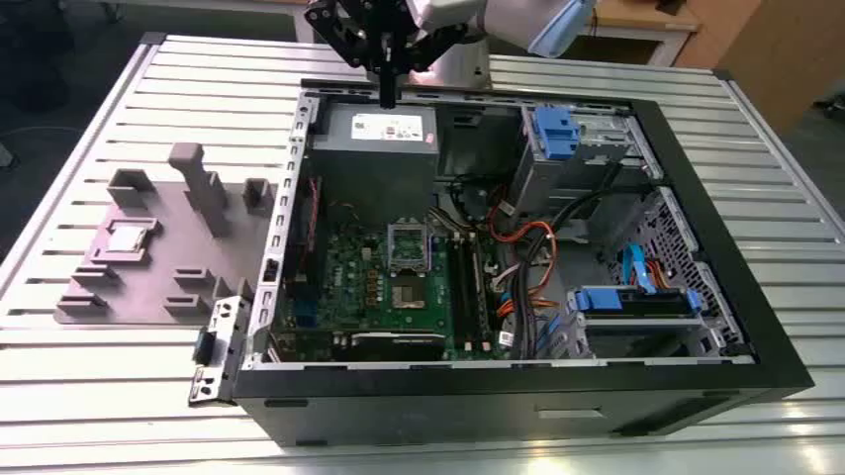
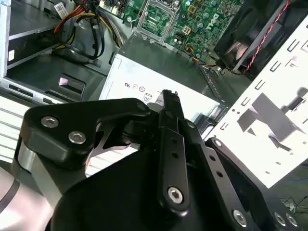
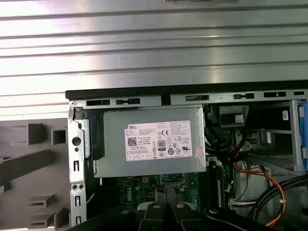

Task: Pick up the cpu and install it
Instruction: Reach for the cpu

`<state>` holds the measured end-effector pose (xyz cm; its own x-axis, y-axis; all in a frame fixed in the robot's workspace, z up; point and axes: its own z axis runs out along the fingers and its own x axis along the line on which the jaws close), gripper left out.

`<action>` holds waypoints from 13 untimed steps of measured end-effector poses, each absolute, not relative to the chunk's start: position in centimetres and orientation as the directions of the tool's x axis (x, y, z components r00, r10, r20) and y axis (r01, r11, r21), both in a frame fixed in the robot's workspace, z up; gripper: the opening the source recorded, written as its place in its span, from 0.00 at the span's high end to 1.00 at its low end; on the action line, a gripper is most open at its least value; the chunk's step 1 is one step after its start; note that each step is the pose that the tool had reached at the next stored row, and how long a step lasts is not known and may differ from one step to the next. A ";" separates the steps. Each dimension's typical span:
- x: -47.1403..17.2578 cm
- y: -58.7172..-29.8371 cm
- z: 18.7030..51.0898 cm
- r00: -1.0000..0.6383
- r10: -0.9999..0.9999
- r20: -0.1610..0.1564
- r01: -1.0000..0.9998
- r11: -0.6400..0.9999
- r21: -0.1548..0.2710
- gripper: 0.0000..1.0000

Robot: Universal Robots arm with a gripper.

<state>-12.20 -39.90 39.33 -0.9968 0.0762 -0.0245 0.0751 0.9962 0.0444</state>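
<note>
On the exterior view's left, a grey fixture plate [image 1: 158,267] with raised blocks lies on the slatted metal table [image 1: 79,396]. The cpu [image 1: 129,240] sits flat in a square recess of that plate, silver top up, outside the open computer case [image 1: 528,416] and just beside its side wall. The gripper [image 1: 387,97] is well apart from the cpu, further toward the exterior view's right and at the far edge of the case. It hangs above the grey power supply [image 1: 374,134] with its white label. Its black fingers are pressed together into one thin tip with nothing between them, as the second wrist view also shows [image 2: 168,96]. In the first wrist view the power supply [image 3: 151,142] lies straight ahead of the gripper. Nearer the camera than the power supply lies the green motherboard [image 1: 350,287] with its socket [image 1: 410,287], whose silver frame [image 1: 408,242] is hinged up. Toward the exterior view's right come orange cables [image 1: 521,237] and blue drive bays [image 1: 555,129].
</note>
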 end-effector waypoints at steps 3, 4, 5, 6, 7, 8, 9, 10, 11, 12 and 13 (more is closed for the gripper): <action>-12.2 -39.9 39.3 -0.997 0.076 -0.024 0.075 0.996 0.044 0.89; -12.2 -39.9 39.3 -0.997 0.076 -0.024 0.075 0.996 0.044 0.89; -12.2 -39.9 39.3 -0.997 0.076 -0.024 0.075 0.996 0.044 0.89; -12.2 -39.9 39.3 -0.997 0.076 -0.024 0.075 0.996 0.044 0.89; -12.2 -39.9 39.3 -0.997 0.076 -0.024 0.075 0.996 0.044 0.89; -12.3 -39.9 39.3 -0.997 0.076 -0.024 0.075 0.996 0.044 0.89; -12.3 -39.9 39.3 -0.997 0.076 -0.024 0.075 0.996 0.044 0.89; -12.3 -39.9 39.3 -0.997 0.076 -0.024 0.075 0.996 0.044 0.89; -12.4 -39.9 39.3 -0.997 0.076 -0.024 0.075 0.996 0.044 0.89; -12.6 -39.9 39.3 -0.997 0.076 -0.024 0.075 0.996 0.044 0.89; -12.7 -39.9 39.3 -0.997 0.076 -0.024 0.075 0.996 0.044 0.89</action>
